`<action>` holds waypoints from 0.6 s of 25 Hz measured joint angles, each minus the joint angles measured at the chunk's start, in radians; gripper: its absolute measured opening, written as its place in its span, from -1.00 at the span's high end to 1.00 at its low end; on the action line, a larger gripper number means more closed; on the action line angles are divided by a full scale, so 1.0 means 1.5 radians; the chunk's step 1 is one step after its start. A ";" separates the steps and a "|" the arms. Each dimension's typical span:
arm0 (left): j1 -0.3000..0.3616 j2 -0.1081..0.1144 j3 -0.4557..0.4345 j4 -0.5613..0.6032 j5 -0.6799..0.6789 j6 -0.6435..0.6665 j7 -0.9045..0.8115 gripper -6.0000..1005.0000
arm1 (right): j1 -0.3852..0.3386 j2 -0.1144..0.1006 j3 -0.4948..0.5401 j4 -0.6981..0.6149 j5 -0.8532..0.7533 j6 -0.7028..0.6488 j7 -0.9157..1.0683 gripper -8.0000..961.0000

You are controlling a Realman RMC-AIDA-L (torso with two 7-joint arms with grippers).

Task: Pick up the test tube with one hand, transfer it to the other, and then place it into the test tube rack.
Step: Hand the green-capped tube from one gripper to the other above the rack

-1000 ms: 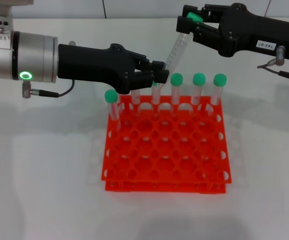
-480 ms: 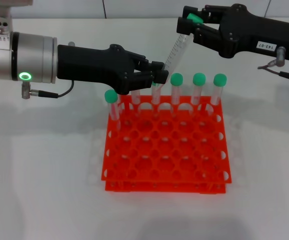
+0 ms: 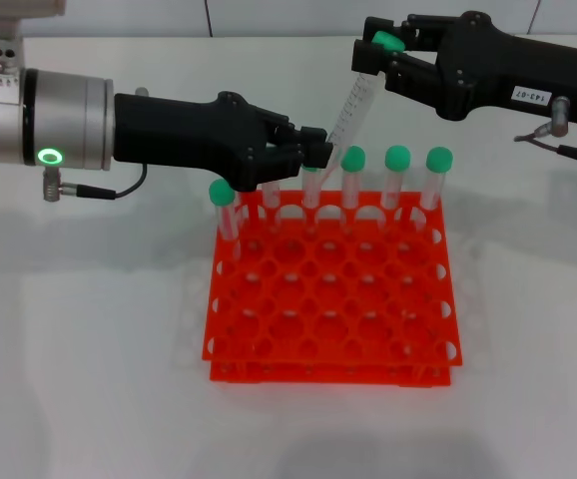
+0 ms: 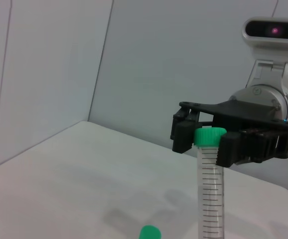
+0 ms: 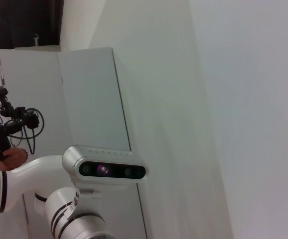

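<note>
White tabletop [image 3: 79, 329] is filling the scene, with the orange-red test tube rack [image 3: 333, 299] sitting on it near the middle. Along the rack's far row, 6 capped tubes [image 3: 397, 180] are standing upright with green caps, the leftmost one [image 3: 225, 208] set a touch nearer than the rest. Above that far row the test tube [image 3: 351, 105] is hanging tilted in the air, green cap up and away, rounded tip down toward the left gripper [image 3: 313, 155]. The right gripper [image 3: 383, 48], the one carrying the small white sticker, is reaching in from the right with its fingers closing around the cap end; the left wrist view is showing its black fingers [image 4: 184, 137] sitting on either side of the green cap [image 4: 210, 136]. The left gripper, on the silver arm with the green glowing ring [image 3: 51, 154], is reaching in from the left, its fingertips pinching the tube's lower end just above the rack's far row. So both claws are narrowed onto the same tube, 1 at each end.
</note>
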 joint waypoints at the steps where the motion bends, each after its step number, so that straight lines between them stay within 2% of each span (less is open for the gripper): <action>1: 0.000 0.000 0.000 0.000 0.000 0.000 0.000 0.64 | 0.000 0.000 0.000 0.000 0.000 0.000 0.000 0.41; 6: 0.000 -0.003 0.000 0.000 0.000 0.001 0.000 0.67 | 0.000 0.000 -0.001 -0.002 0.000 0.000 0.000 0.41; 15: 0.002 -0.003 0.007 -0.001 0.000 0.006 -0.009 0.53 | 0.001 0.000 -0.001 -0.003 0.000 0.000 0.000 0.41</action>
